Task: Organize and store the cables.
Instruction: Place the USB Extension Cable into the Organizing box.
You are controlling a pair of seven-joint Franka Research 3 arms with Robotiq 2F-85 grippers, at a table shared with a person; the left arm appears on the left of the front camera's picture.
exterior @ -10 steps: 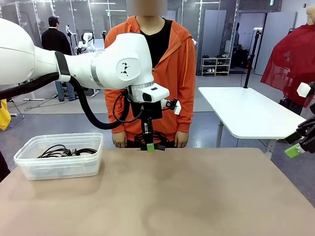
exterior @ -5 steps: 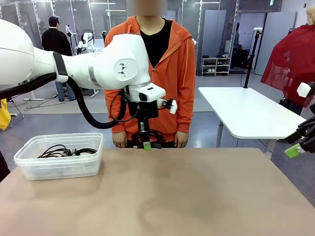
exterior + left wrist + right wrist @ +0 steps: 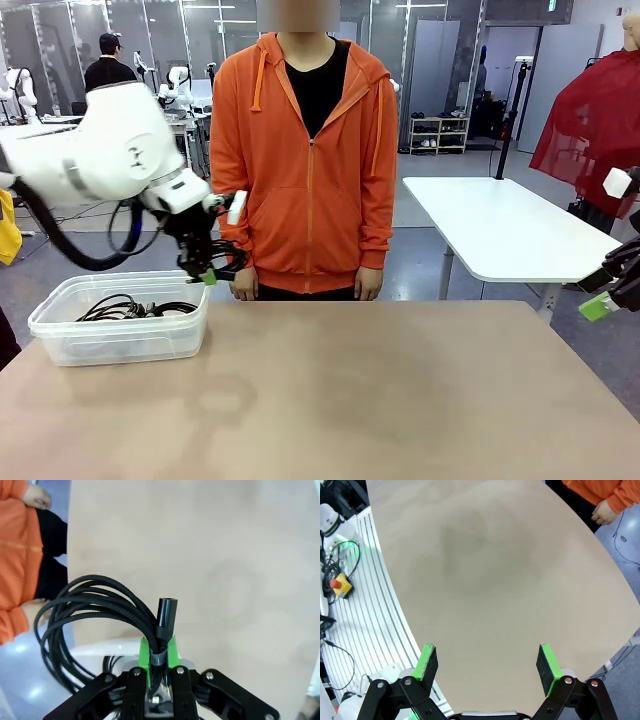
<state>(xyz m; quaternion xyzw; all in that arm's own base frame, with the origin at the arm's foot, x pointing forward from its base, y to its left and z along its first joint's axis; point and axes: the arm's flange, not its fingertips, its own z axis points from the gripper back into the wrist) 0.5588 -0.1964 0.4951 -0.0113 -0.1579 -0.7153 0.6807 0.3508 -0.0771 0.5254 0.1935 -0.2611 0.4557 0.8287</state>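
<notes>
Clamping coiled cable (image 3: 95, 605) in left hand (image 3: 157, 647) | right hand (image 3: 487, 662) agape, empty, edge-cropped

person in orange hoodie (image 3: 305, 150) behind table (image 3: 400, 390)

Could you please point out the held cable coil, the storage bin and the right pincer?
held cable coil (image 3: 100, 600), left wrist view, looped strands.
storage bin (image 3: 60, 345), front view, front wall.
right pincer (image 3: 487, 667), right wrist view, between fingertips.

My green pads (image 3: 158, 647) press a black braided cable (image 3: 95, 602). The table (image 3: 400, 390) is plain beige-brown, the box (image 3: 120, 320) clear plastic, and the person's hoodie (image 3: 300, 160) orange over black.
</notes>
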